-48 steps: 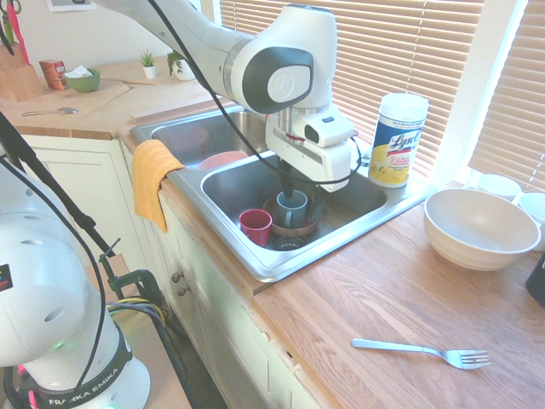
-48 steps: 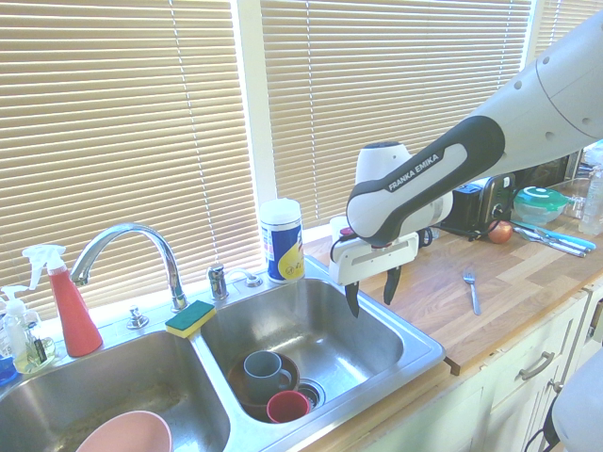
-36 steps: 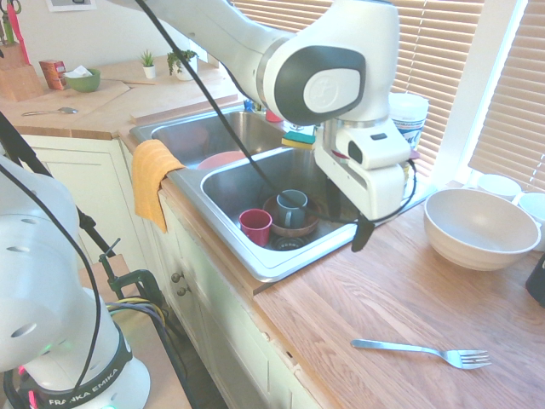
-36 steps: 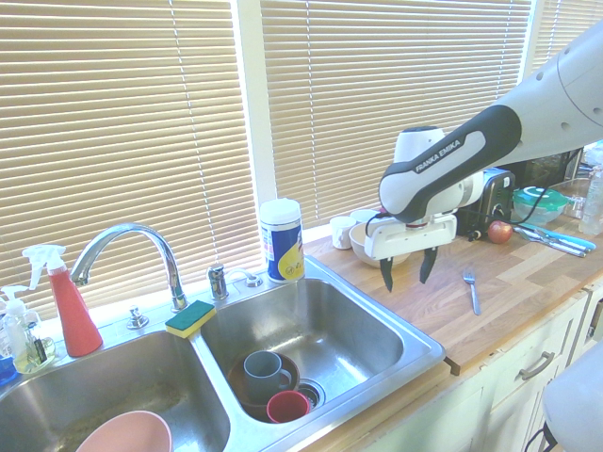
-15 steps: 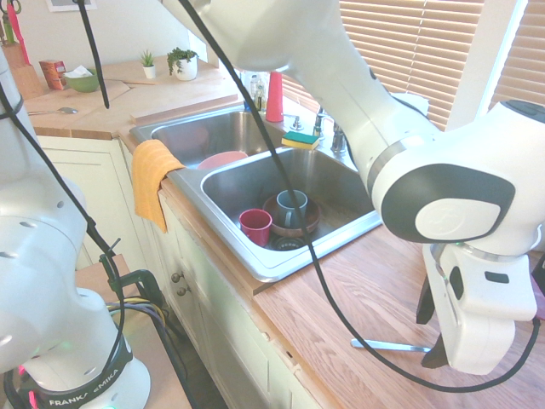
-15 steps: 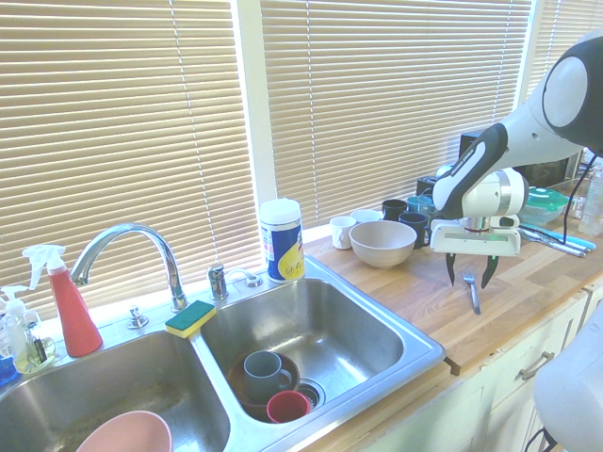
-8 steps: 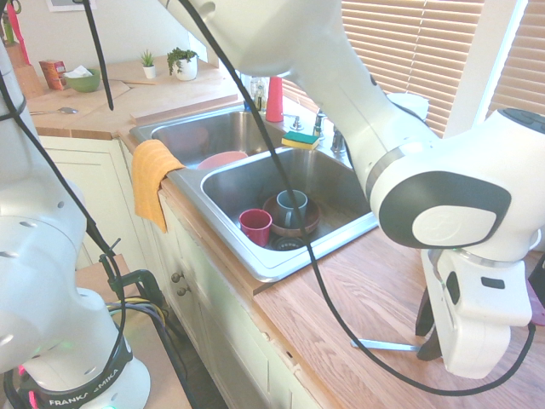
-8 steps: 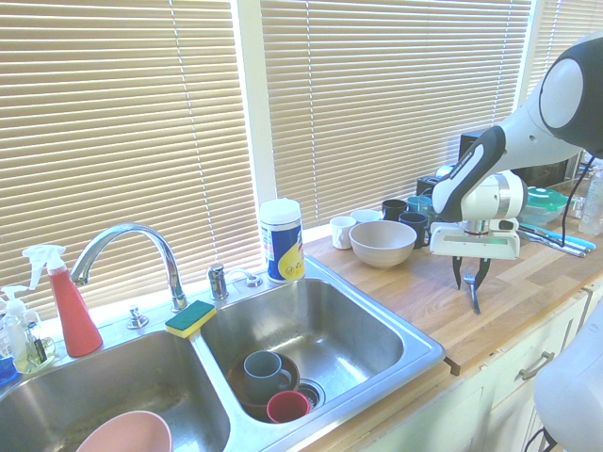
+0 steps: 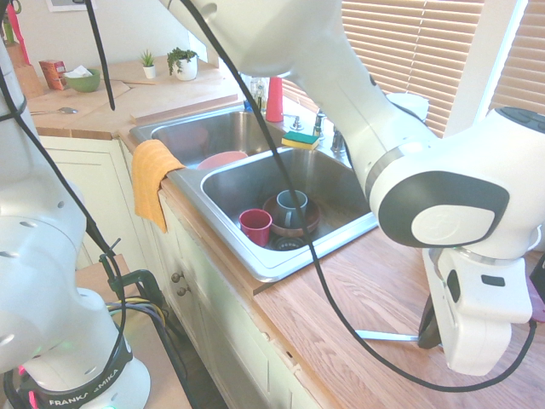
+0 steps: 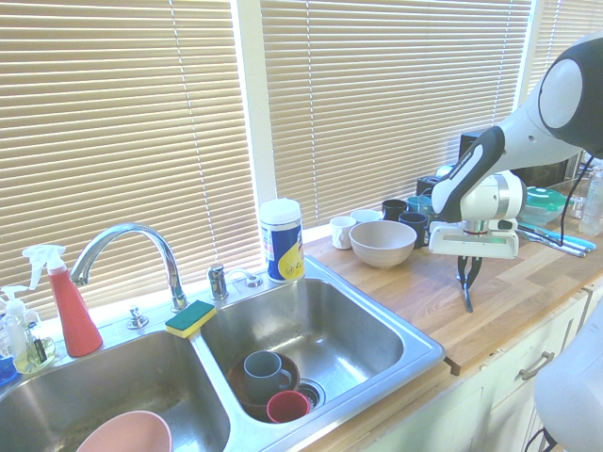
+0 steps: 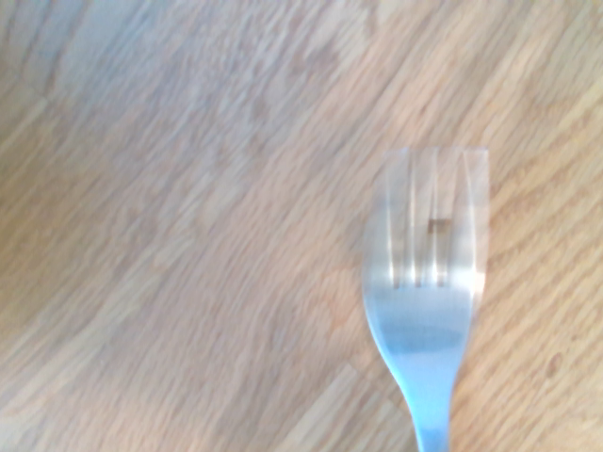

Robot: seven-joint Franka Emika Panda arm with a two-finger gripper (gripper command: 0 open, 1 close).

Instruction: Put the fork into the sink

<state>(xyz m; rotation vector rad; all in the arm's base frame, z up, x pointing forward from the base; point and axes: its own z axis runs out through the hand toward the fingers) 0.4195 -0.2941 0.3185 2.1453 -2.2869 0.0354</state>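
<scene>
Little print could be read. "FRANKA EMIKA" was lettered in white on the dark band around the arm's base (image 9: 81,388) in the first exterior view. On the wipes canister (image 10: 281,241) beside the sink (image 10: 415,347), in the second exterior view, a blue and yellow label was seen, but its wording was too small to be made out. No print was found on the fork (image 11: 429,301) in the wrist view
</scene>
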